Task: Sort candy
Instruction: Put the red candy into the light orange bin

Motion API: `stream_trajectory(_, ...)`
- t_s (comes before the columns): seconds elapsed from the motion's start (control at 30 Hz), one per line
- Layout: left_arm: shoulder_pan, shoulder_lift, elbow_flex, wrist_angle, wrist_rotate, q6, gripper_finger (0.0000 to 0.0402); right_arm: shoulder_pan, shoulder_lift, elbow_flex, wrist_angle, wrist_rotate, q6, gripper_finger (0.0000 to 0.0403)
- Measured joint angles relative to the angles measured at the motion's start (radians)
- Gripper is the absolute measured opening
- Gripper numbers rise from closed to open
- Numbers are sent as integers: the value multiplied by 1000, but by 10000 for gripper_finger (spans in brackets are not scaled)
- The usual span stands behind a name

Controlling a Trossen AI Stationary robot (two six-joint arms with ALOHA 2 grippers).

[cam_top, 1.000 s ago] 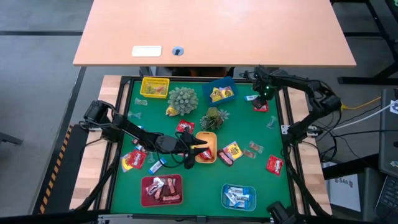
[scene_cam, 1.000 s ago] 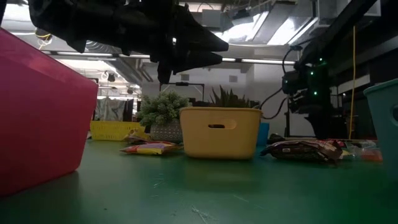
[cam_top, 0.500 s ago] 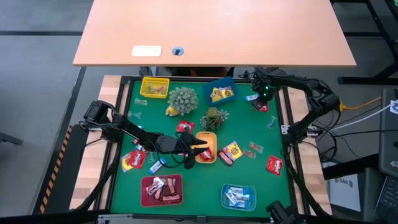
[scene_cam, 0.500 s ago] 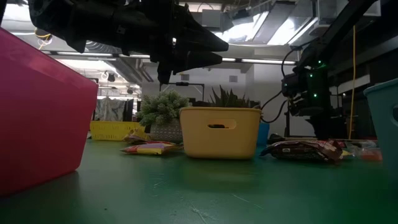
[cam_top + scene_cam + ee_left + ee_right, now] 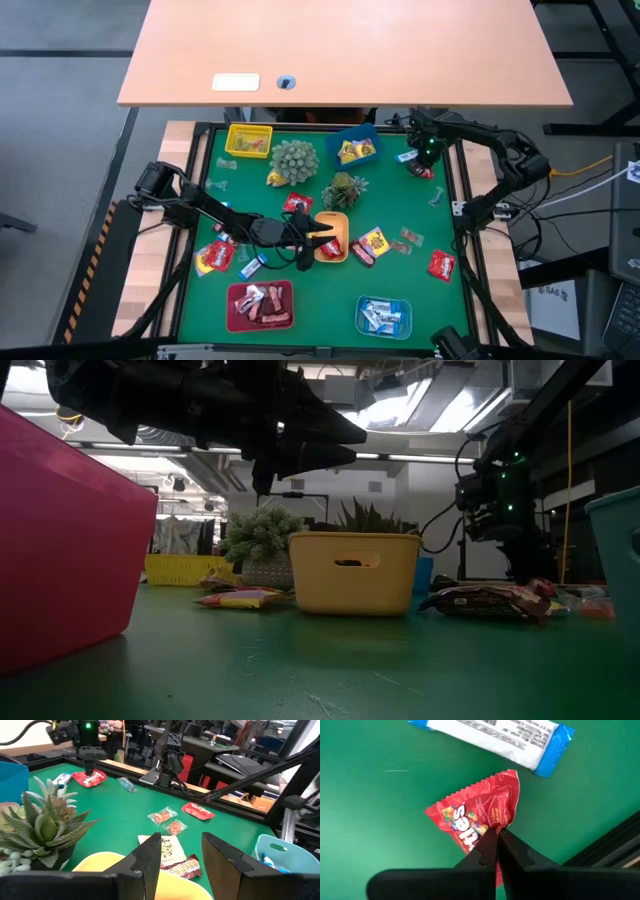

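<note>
- Right gripper: we see its fingers pinched together on the edge of a red candy packet, near the far right corner of the green table.
- We find a blue-white candy bar lying just beside that red packet on the mat.
- Left gripper: we see it hanging over the yellow tray at the table's middle, fingers parted, nothing between them.
- We count more candy spread about: brown-pink pieces in the red tray near the front edge, blue-white ones in the light blue tray, yellow ones in the dark blue tray at the far edge.
- We see loose red packets lying toward the left and right edges.
</note>
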Motion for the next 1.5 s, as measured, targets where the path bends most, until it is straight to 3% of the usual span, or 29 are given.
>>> stream_trajectory(0.13, 1, -1, 0, 0, -49, 3, 128, 0, -76, 0, -29, -96, 1, 5)
stream_trajectory(0.3, 16, -11, 0, 8, -107, 61, 128, 37, -199, 0, -41, -294, 50, 2)
stream_trajectory(0.43, 19, -11, 0, 26, -197, 149, 128, 138, -303, -1, 7, -385, 119, 4)
stream_trajectory(0.57, 20, -10, 0, 22, -320, 197, 128, 314, -371, -1, 110, -417, 218, 2)
stream_trajectory(0.77, 20, -10, 0, 26, -457, 274, 128, 587, -394, -1, 318, -418, 363, 1)
stream_trajectory(1.07, 22, -116, -1, -14, -506, 397, 128, 874, -358, -1, 566, -324, 448, 2)
stream_trajectory(1.23, 36, -275, -1, -222, -507, 415, 128, 975, -306, -1, 623, -261, 461, 2)
stream_trajectory(1.5, 82, -541, -1, -725, -488, 222, 128, 1080, -175, -1, 773, -230, 455, 3)
